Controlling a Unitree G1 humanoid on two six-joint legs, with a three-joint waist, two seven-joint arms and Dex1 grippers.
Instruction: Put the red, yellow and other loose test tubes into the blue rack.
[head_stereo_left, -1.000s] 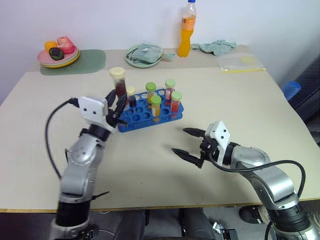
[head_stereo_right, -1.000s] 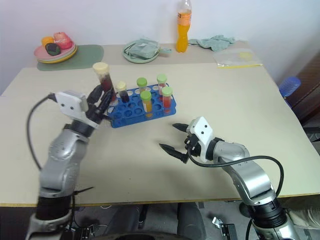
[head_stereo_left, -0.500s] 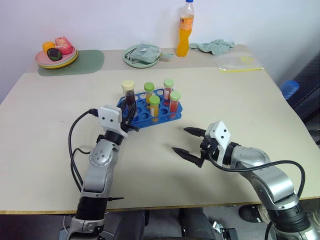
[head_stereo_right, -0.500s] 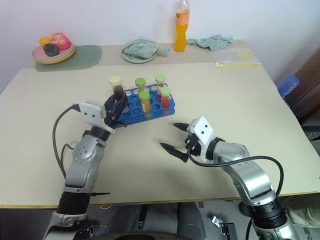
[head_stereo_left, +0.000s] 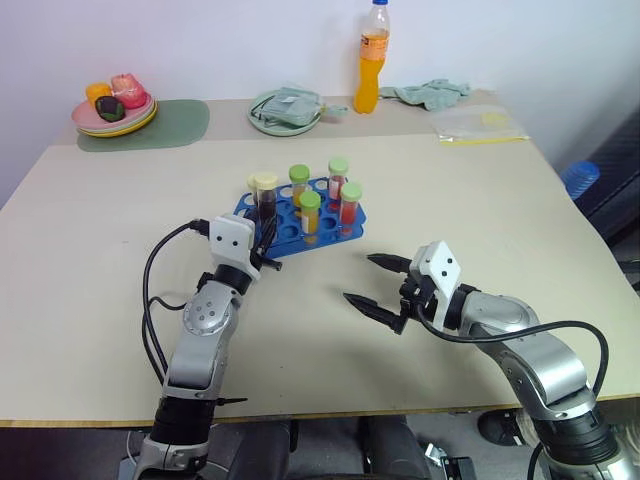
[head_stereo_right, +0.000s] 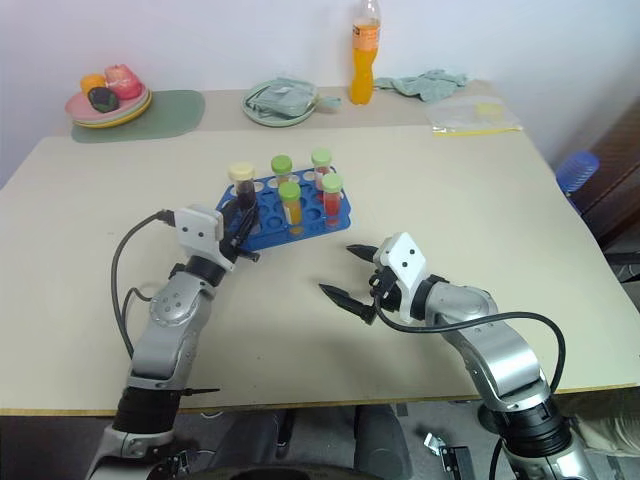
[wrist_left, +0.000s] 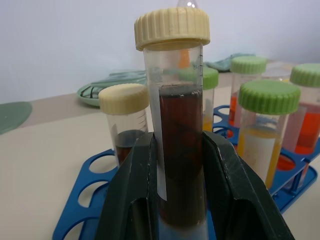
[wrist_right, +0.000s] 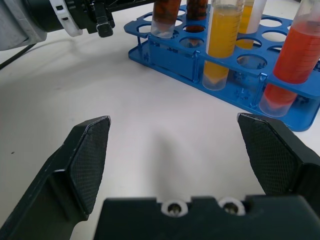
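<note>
Insertion step in hand: my left gripper (wrist_left: 181, 195) clamped on dark maroon clear tube with cream screw cap (wrist_left: 176, 125), tube upright, base lowered to just above near-corner hole of bright blue plastic rack with round-hole grid (head_stereo_left: 284, 237) mid-table. Seating depth hidden, I judge not yet in. Next move calls for straight push down, then release without tilting neighbours. My right gripper (head_stereo_left: 377, 283) spread wide, empty, hovering over bare table nearby. Graduation ticks on tube; no readable writing, no brand.

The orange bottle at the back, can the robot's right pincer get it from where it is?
Probably not. The orange bottle stands at the table's far edge, while the open right pincer hangs near the front, to the right of the blue rack.
</note>
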